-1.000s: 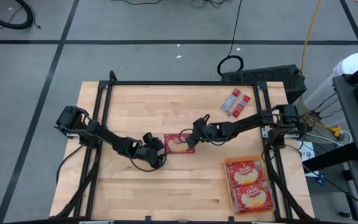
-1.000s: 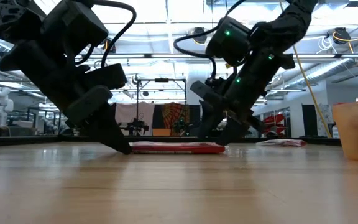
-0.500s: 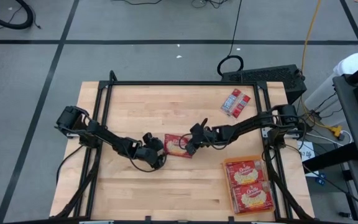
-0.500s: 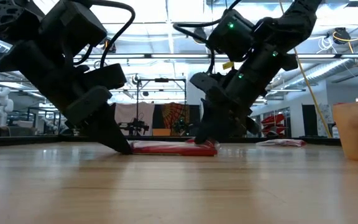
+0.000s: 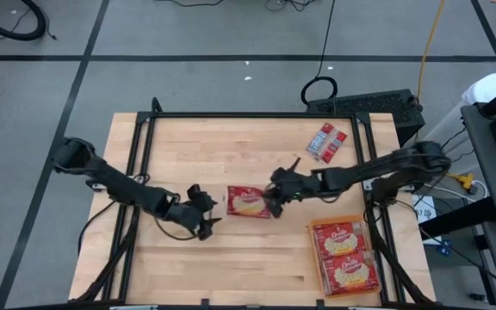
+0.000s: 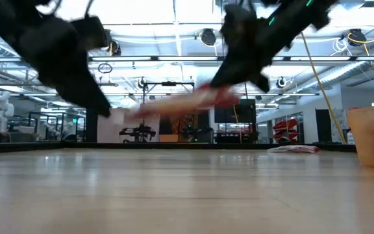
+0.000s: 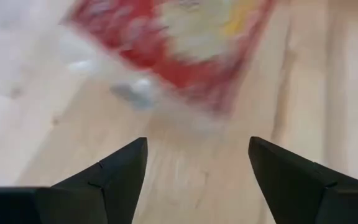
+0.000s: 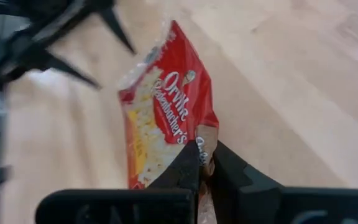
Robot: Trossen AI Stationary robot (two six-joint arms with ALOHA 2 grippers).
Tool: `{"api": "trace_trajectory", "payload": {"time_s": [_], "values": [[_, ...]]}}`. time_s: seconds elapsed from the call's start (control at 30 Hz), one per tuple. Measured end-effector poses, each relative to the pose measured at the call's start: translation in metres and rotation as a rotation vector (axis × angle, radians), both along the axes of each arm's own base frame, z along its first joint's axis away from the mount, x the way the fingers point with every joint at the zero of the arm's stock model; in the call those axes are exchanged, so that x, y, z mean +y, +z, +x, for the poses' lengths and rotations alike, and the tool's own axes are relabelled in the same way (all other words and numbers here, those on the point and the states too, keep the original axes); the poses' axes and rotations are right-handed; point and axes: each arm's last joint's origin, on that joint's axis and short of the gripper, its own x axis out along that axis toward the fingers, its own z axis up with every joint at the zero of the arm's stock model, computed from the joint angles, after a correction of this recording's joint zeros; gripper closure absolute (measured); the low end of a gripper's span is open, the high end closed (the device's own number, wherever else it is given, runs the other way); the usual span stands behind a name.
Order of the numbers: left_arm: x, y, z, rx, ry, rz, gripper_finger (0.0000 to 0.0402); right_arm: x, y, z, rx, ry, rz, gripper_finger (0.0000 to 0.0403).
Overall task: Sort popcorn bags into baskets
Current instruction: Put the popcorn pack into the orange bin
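Popcorn bag [image 5: 248, 202] now off the surface [image 5: 231, 155], lifted near its middle and hanging by one short edge; half a second ago lay flat on the wood. Tilted and smeared red in the low view [image 6: 184, 104], clear of the boards. Pinched by the right fingers [image 5: 275, 196], closed tight on the bag's edge after standing half open a second back; same grip plain in the right wrist view, dark tips [image 8: 205, 163] clamped on the crimped end of the bag [image 8: 166, 130]. Left fingers [image 5: 203, 215] part open with nothing between them, raised off the surface, no longer touching the bag. Pickup done by the look of it; carry to the orange basket [image 5: 345, 256] at the near right corner likely next, two bags already lying inside. One more bag [image 5: 326, 142] near the far right corner, untouched.

Hard to make out: bag blurred in the left wrist view [image 7: 173, 43] and low view, printing unreadable there. Basket cut off at the low view's right edge [image 6: 372, 133].
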Motion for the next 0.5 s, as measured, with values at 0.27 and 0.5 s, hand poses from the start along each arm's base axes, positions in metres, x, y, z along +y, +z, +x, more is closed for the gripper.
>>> {"api": "trace_trajectory", "payload": {"time_s": [0.27, 0.5], "values": [[-0.016, 0.011, -0.008, -0.08, 0.0, 0.035, 0.0119, 0.032, 0.061, -0.052, 0.044, 0.032, 0.086, 0.04], [-0.027, 0.009, -0.014, -0.096, 0.012, 0.004, 0.0119, 0.064, 0.092, -0.087, 0.26, -0.034, 0.201, 0.04]]}}
